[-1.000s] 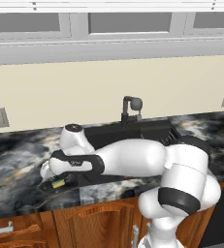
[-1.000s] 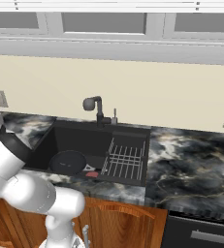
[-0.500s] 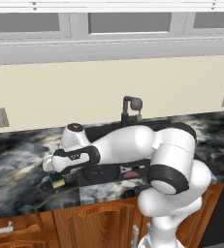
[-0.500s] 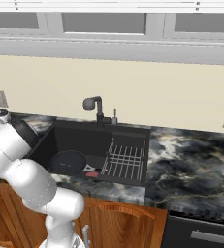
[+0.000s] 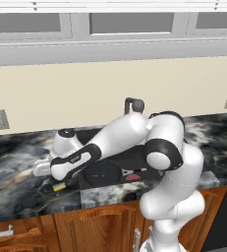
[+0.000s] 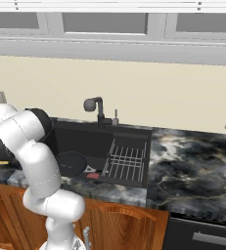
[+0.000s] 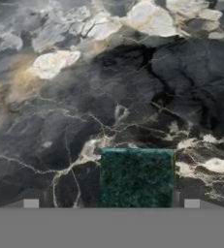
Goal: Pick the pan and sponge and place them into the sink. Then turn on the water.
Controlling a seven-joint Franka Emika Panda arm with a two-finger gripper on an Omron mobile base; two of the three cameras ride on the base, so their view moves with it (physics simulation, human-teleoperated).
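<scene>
Sponge pickup in hand; pan already lies in the sink.

Pincer hangs spread wide over the sponge, which sits on the table near its front edge, just beside the sink's left rim. Sponge: small rectangular block, dark green scrub top up, thin yellow edge showing. Judged next: lower straight down so the tips straddle the block, then pinch it. Faucet shows no water.
</scene>
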